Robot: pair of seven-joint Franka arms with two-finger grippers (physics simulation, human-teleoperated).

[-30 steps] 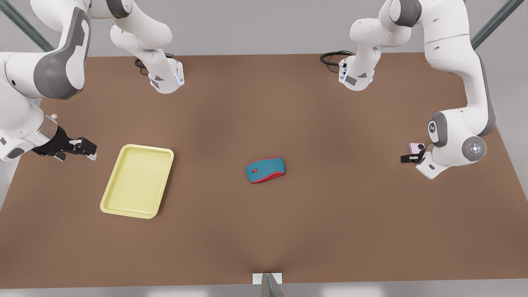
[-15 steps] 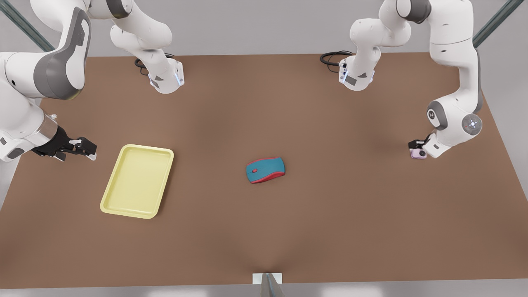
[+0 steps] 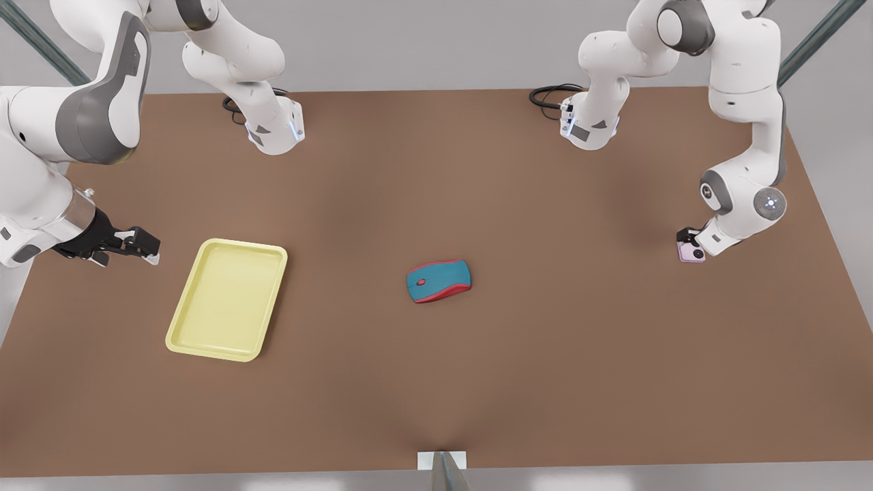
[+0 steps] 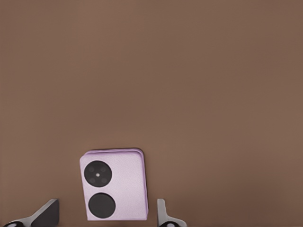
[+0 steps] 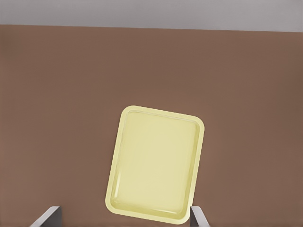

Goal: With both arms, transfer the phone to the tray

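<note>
On the table [image 3: 436, 382], bare tray [image 3: 227, 299]

The front view looks steeply down from high over the worktop [image 3: 436, 382], facing both arm bases at its far edge, and takes in the whole surface. The left wrist view looks straight down, close on the phone [image 4: 114, 184], which the front view shows small at its right [image 3: 690, 254]. The right wrist view looks down from higher on the tray [image 5: 156, 163], which sits at the front view's left [image 3: 227, 299].
</note>
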